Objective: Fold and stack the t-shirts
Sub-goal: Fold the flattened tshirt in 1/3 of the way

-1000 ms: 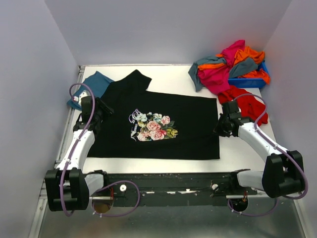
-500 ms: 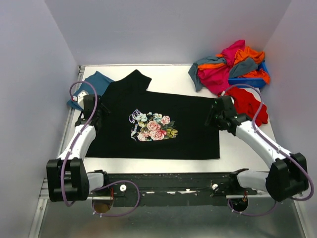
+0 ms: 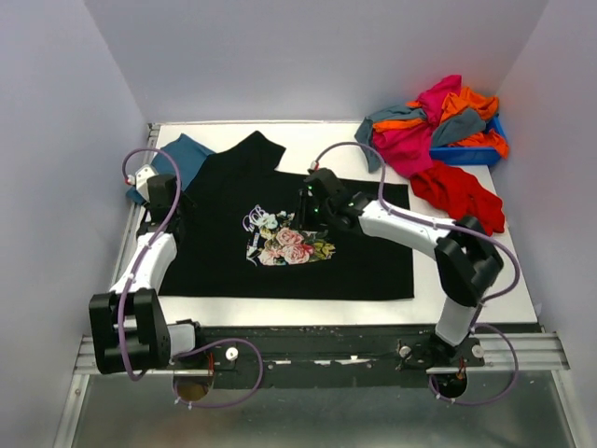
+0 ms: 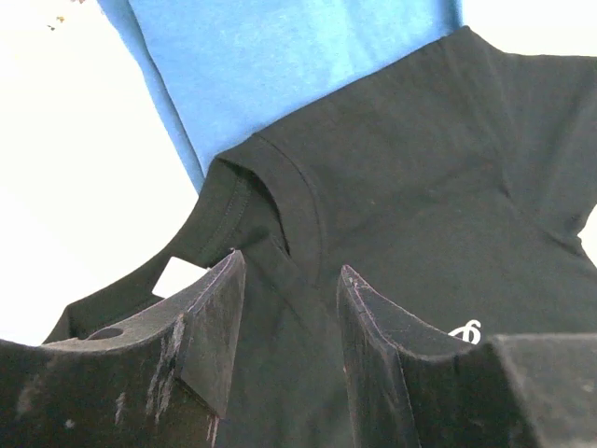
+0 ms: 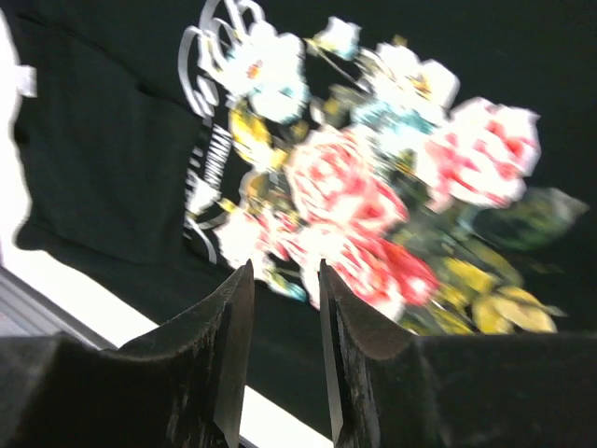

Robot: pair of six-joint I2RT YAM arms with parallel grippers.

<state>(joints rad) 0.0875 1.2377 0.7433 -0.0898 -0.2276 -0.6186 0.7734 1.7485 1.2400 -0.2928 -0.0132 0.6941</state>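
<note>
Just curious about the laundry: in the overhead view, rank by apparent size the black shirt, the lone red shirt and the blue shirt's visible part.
1. black shirt
2. red shirt
3. blue shirt, partly covered by the black one

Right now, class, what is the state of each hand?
Left hand: open, empty, over the black shirt.
Right hand: open, empty, over the same shirt.

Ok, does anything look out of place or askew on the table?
The black t-shirt lies flat, but its collar end overlaps the teal t-shirt at the far left. At the far right, the heaped t-shirts spill over the blue bin, and a red t-shirt lies crumpled beside it.
</note>
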